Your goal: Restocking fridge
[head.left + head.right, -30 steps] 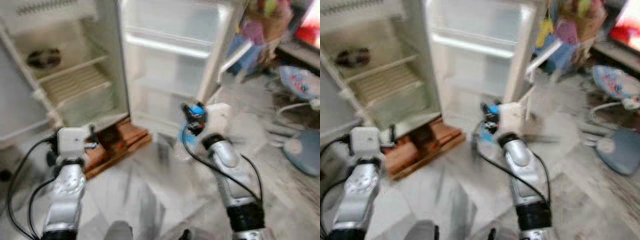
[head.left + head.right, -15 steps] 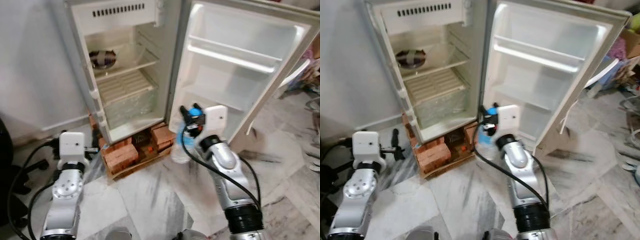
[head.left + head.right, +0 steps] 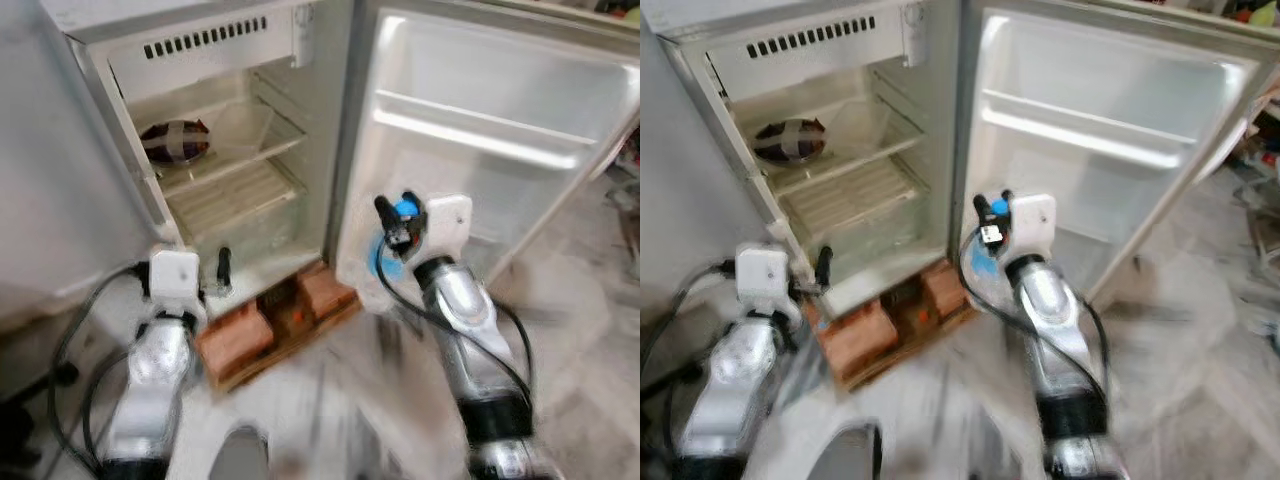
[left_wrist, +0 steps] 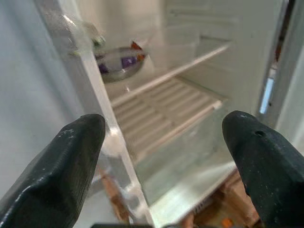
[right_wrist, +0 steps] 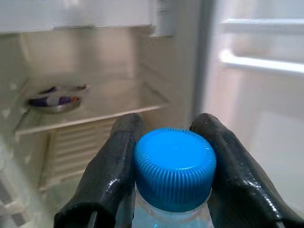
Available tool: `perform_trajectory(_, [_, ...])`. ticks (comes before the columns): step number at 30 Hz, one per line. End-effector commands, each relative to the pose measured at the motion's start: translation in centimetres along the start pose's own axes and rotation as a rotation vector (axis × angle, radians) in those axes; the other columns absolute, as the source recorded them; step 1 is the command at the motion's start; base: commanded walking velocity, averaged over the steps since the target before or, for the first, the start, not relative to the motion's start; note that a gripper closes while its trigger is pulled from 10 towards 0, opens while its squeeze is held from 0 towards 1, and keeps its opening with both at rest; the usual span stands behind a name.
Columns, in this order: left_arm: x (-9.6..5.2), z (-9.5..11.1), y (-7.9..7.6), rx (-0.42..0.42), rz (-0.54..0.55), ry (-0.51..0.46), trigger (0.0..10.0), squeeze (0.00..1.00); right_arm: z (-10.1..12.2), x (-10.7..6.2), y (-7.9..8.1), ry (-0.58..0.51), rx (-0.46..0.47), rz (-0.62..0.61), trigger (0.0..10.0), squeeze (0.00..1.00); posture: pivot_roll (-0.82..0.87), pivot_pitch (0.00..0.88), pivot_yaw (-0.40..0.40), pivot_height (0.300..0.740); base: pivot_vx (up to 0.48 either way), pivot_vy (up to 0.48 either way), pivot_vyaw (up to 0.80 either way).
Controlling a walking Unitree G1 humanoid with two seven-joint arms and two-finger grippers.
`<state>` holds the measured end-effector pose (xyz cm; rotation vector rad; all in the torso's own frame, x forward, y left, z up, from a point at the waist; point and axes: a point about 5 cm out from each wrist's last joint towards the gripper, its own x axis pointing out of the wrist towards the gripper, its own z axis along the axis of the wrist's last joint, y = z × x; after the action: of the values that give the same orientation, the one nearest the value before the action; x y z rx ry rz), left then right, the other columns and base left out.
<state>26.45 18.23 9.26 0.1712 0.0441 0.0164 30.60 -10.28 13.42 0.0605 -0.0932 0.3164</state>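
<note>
Compared with half a second ago, your camera sits closer to the open fridge (image 3: pixel 200 170), and both arms are raised nearer to it. Your right gripper (image 5: pixel 171 156) is clamped on the water bottle (image 5: pixel 174 171) just below its blue cap — held in front of the open door (image 3: pixel 500 150). Your left gripper (image 4: pixel 166 166) hangs spread wide, facing the shelves, where a dish (image 3: pixel 176 141) sits.

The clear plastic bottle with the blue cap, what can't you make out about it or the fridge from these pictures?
- Clear plastic bottle with the blue cap: body cut off by the right wrist view's edge; fill level unknown.
- Same bottle in the eye views: mostly hidden behind the right gripper.
- Purple packets in the open dish on the fridge shelf: contents unknown.
- Floor: motion-blurred.
</note>
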Motion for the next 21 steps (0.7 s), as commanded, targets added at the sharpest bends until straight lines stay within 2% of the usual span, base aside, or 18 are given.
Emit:
perform_trajectory(1, [-0.36,-0.38,-0.33,-0.007,0.001,0.018,10.0,0.00,0.45,-0.12,-0.93,-0.019,-0.020,-0.028,10.0,0.00,0.13,0.079,-0.050,0.740,0.000,0.000,0.00])
perform_trajectory(10, [-0.65,-0.52,-0.84,-0.037,-0.041,0.026,10.0,0.00,0.46,0.09,-1.49,-0.016,-0.033,-0.061,10.0,0.00,0.13,0.082,-0.041,0.740,0.000,0.000,0.00])
perform_trajectory(16, [-0.50,-0.33,-0.86,-0.030,-0.058,0.012,10.0,0.00,0.34,-0.02,-1.61,-0.012,-0.039,-0.069,10.0,0.00,0.13,0.083,-0.040,0.740,0.311,0.349,0.00])
perform_trajectory(21, [-0.58,-0.35,-1.11,-0.031,-0.067,0.015,10.0,0.00,0.36,0.03,-1.46,-0.014,-0.041,-0.070,10.0,0.00,0.13,0.086,-0.040,0.740,0.394,0.145,0.00])
